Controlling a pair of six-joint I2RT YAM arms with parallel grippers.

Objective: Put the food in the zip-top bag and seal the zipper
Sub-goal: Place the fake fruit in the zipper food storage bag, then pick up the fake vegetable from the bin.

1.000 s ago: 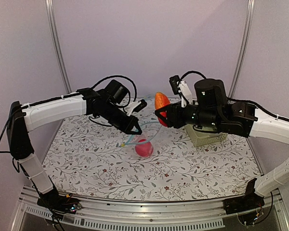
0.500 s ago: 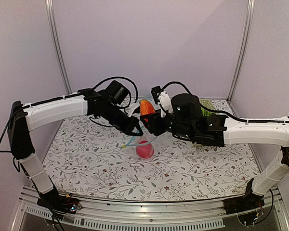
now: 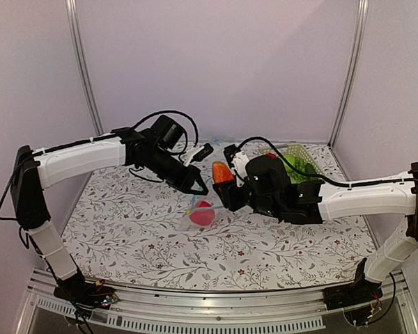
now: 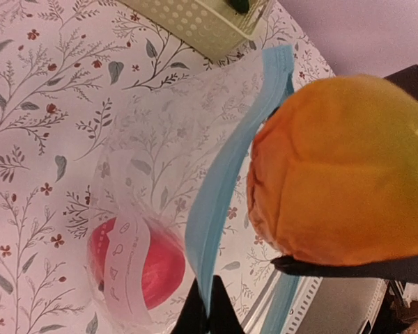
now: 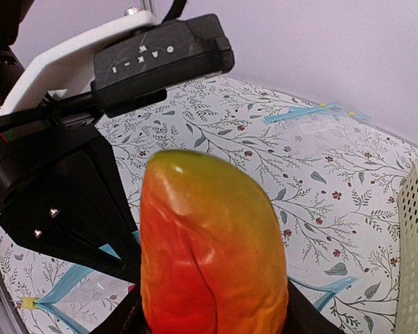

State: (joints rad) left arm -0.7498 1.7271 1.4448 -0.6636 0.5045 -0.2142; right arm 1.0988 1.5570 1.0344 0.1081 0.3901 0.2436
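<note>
The zip-top bag hangs open from my left gripper, which is shut on its light blue zipper. The round red fruit lies in the bottom of the bag, also seen from above as red fruit. My right gripper is shut on the orange-red oval piece, holding it upright. That piece is just right of the left gripper, above the bag's mouth. In the left wrist view the piece hangs beside the zipper.
A pale perforated basket with green toy produce stands at the back right; a dark green piece pokes from the basket. Another flat clear bag with a blue strip lies at the far edge of the floral tabletop.
My right arm has swung left and down with the orange-red piece, from beside the basket to the bag's mouth. The left gripper has kept still, holding the bag.
</note>
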